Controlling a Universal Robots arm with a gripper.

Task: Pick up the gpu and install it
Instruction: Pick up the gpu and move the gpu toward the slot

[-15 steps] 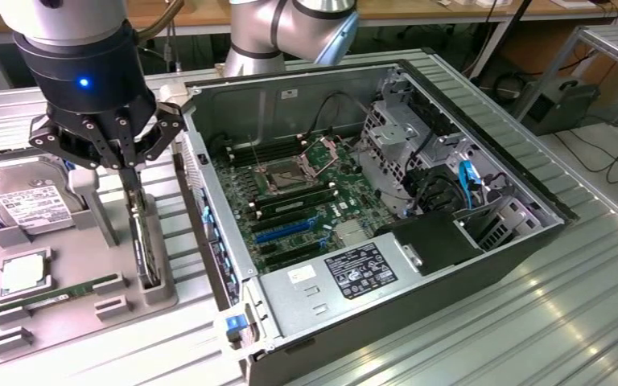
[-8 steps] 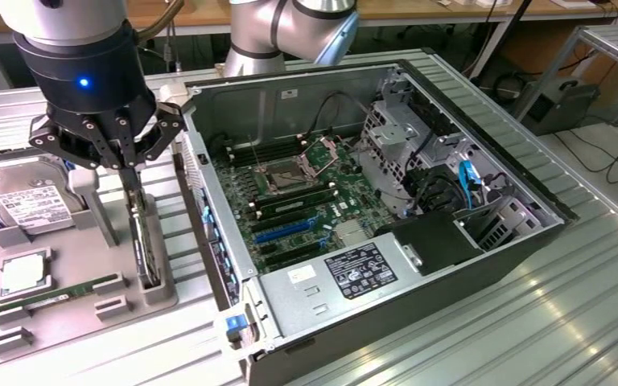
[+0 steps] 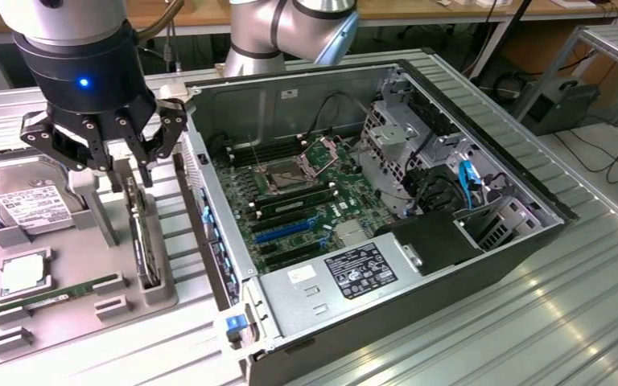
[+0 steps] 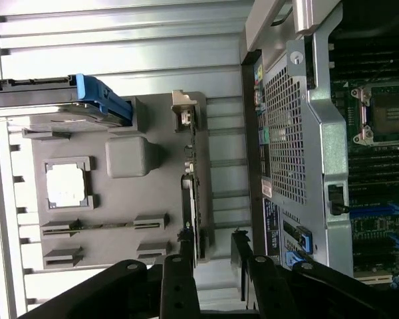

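Your end effector (image 3: 110, 161) hangs, fingers apart, over the gpu (image 3: 138, 229) upright at the tray's (image 3: 78, 261) edge beside the computer case (image 3: 320, 330); closing off-centre could tilt it.

The arm (image 3: 286, 30) holds its gripper (image 3: 126, 170) pointing straight down, fingers (image 4: 179, 282) spread apart.

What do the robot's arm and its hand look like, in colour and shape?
The arm is silver-grey tubes with rounded joints. The hand is black: a round body with a small blue light and jointed link fingers. A brownish cable runs alongside.
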